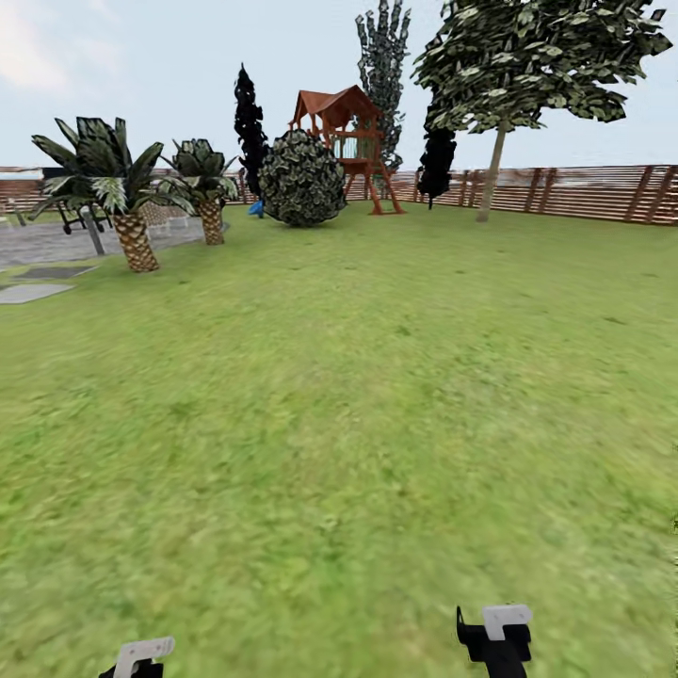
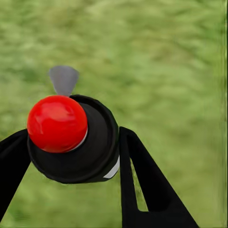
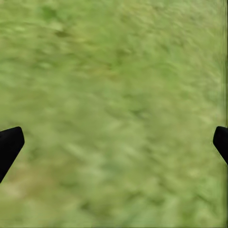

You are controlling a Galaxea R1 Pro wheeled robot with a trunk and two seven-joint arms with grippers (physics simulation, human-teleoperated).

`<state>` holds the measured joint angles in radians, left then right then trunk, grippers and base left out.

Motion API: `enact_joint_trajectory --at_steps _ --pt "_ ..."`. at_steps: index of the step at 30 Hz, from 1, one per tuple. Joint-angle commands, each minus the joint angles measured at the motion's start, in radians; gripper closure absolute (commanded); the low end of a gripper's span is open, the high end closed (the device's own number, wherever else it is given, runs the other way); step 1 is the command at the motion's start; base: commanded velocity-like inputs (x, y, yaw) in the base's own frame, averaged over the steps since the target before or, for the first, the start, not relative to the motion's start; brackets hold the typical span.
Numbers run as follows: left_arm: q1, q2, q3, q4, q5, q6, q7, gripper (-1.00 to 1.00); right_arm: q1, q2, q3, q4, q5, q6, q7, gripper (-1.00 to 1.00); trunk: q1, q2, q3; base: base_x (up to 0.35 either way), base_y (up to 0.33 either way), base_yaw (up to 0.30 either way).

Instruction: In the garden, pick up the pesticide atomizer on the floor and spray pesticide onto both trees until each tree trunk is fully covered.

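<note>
So the left gripper (image 2: 71, 147) is clamped on the spray bottle (image 2: 76, 142), red top facing the wrist camera, over plain grass (image 1: 358, 395). The right gripper (image 3: 114, 142) hangs wide apart, holding nothing. The pale-trunked tree (image 1: 492, 174) sits way off by the fence (image 1: 584, 193). Biggest risk imo: spraying from this far just dusts the lawn, or the bottle slips during the drive.

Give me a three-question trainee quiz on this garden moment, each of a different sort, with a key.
1. True or false: the left claw is shut on the pesticide atomizer.
2. The right claw is: A) open, B) holding a bottle, C) gripping a branch.
3. Fill in: the pale-trunked tree stands before the wooden ____.

Key: 1 true; 2 A; 3 fence.
</note>
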<state>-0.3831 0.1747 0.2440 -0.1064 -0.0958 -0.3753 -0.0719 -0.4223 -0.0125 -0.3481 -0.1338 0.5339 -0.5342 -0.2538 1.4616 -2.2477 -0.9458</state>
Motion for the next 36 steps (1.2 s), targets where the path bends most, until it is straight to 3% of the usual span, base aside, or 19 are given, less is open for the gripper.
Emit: enact_joint_trajectory --at_steps 1,36 --pt "0.0 0.001 0.009 0.001 -0.01 -0.004 -0.003 1.0 -0.001 0.0 -0.005 0.002 0.011 -0.003 -0.005 -1.0 0.0 0.0 -0.001 0.327 -0.057 -0.3" --pt "0.0 0.006 0.011 0.005 -0.002 -0.007 -0.003 1.0 -0.001 0.0 -0.005 0.002 0.011 -0.003 -0.005 -1.0 0.0 0.0 -0.001 0.289 -0.147 -0.3"
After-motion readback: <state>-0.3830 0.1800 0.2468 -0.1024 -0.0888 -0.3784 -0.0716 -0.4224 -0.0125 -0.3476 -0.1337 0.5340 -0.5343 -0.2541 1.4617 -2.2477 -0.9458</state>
